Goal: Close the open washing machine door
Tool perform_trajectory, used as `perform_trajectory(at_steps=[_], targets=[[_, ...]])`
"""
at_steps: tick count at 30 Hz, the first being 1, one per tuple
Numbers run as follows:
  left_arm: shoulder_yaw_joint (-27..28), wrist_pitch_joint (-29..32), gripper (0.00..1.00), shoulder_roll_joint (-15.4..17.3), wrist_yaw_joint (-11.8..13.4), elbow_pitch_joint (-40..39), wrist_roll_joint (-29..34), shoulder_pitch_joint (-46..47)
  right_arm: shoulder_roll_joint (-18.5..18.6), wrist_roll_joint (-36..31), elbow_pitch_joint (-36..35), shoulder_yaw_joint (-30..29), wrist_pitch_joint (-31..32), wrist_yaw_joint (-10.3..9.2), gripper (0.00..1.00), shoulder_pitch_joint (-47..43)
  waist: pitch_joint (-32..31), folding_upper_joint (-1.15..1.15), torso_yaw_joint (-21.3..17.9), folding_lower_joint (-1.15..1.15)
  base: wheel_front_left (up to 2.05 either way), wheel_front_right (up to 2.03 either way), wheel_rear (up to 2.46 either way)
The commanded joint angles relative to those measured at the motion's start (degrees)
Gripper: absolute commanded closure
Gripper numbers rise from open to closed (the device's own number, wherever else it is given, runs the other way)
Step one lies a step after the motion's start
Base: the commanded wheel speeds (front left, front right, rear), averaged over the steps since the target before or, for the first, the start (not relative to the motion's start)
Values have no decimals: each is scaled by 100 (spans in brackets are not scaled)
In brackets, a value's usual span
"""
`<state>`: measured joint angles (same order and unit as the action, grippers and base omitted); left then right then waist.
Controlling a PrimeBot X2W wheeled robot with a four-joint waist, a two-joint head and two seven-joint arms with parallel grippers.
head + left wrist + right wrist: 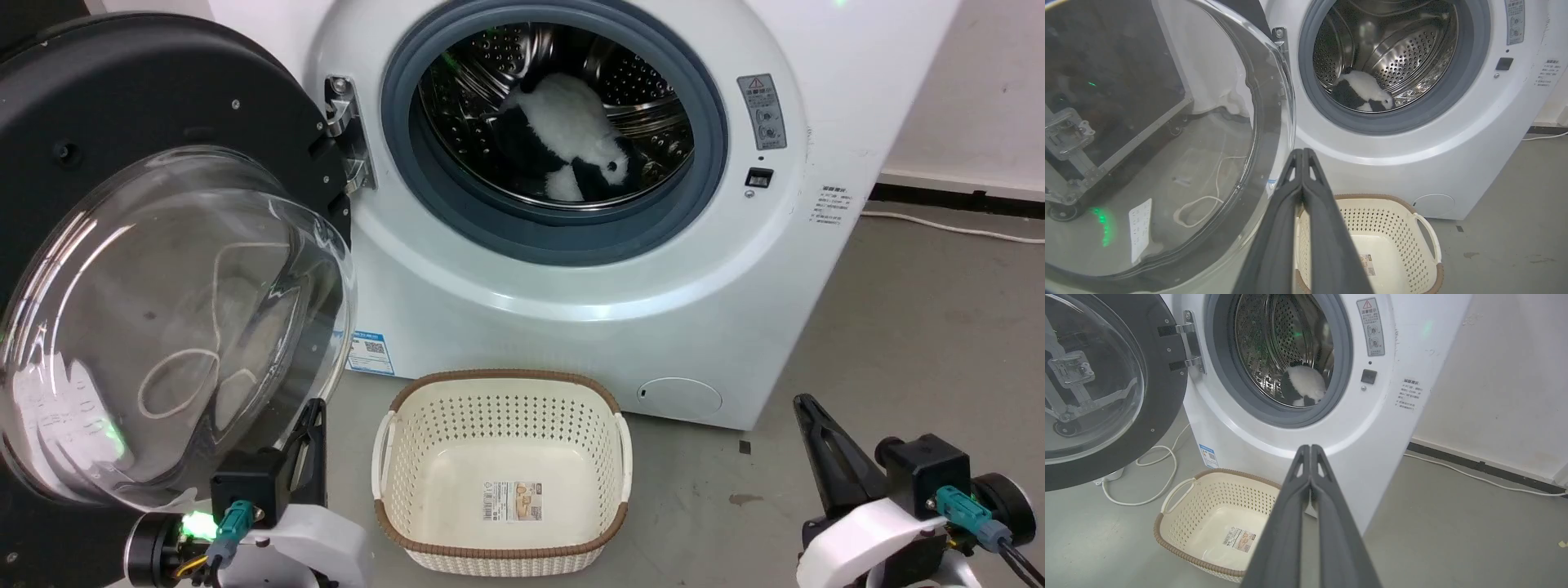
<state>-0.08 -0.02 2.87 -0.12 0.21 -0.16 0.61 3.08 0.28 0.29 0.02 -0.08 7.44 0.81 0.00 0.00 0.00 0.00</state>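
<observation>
Black washing machine door (1167, 143) stands open just beside left fingers (1286, 212).

Head looks down; both wrists face the washing machine (571, 310), left seemingly nearer.

Washing machine (571, 327), front panel, right of the drum opening: grey warning label (762, 110), red triangle sign at its top; print below too small to read. Further right: block of small dark print (831, 204), illegible. Lower left of front: blue label (370, 353) with a QR-type square, lettering unreadable. Basket (498, 408), inside bottom: sticker (512, 500) with barcode and small picture, digits not legible. No word, brand or number can be made out.
</observation>
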Motion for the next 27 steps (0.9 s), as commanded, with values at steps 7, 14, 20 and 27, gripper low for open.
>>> perform_trajectory(at_steps=[7,14,20,27], targets=[[8,2,100,0,12,-21,16,-61,-21,-28,-29,-2,8,5,100,-81,0,0,0,0,0,0,0],[-13,-13,0,0,-1,7,-7,1,0,22,6,-2,-13,0,0,-4,0,0,0,0,0,0,0],[-69,-85,0,0,6,7,-39,2,-1,104,18,-44,-85,0,0,-37,2,0,3,0,0,0,0],[-126,-168,0,0,7,11,-70,-2,-2,175,6,-80,-169,1,0,-73,0,0,31,0,0,0,0]])
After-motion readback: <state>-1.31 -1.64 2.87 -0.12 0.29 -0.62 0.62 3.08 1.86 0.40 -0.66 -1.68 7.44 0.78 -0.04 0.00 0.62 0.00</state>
